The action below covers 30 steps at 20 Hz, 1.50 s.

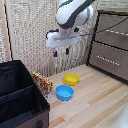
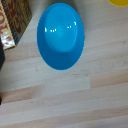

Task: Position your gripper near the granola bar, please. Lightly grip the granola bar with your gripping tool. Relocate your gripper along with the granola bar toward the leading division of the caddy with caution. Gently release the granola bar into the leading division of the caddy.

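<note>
My gripper (image 1: 61, 52) hangs open and empty high above the table, over the two bowls. The granola bar (image 1: 43, 82), a yellow, orange and red carton, stands tilted against the caddy's wall at the exterior view's right of the caddy; its edge also shows in the wrist view (image 2: 11, 22). The black caddy (image 1: 36, 98) sits at the exterior view's lower left, split by a divider (image 1: 17, 90). Its leading division (image 1: 20, 107) is the near compartment, with a small grey tab (image 1: 39, 123) on its outer wall. My fingers do not show in the wrist view.
A blue bowl (image 1: 64, 92) (image 2: 61, 35) lies right beside the granola bar, directly under the wrist camera. A yellow bowl (image 1: 71, 78) (image 2: 120, 2) sits just behind it. A brown drawer cabinet (image 1: 112, 45) stands at the exterior view's right. A wicker screen is behind.
</note>
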Available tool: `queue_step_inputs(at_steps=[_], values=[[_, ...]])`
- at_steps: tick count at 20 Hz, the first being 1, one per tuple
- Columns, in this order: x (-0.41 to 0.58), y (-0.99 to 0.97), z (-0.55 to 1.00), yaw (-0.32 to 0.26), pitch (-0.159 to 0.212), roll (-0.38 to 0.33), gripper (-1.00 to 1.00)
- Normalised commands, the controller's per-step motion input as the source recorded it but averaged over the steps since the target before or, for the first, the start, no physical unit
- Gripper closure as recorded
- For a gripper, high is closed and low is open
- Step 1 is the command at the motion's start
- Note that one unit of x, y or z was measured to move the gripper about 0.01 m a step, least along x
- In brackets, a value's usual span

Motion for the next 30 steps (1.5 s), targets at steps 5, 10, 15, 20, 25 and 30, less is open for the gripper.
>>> queue_step_inputs(at_steps=[5, 10, 15, 20, 25, 30], values=[[0.244, 0.65, -0.19, 0.003, 0.002, -0.1, -1.0], [0.318, 0.8, -0.26, 0.003, 0.011, -0.128, -1.0], [0.349, 0.61, -0.24, 0.068, 0.066, -0.115, -1.0], [0.459, 0.31, -0.3, 0.168, 0.1, -0.087, -1.0], [0.44, 0.14, -0.24, 0.222, 0.068, -0.059, -1.0], [0.355, 0.02, -0.14, 0.279, 0.024, -0.059, -1.0]])
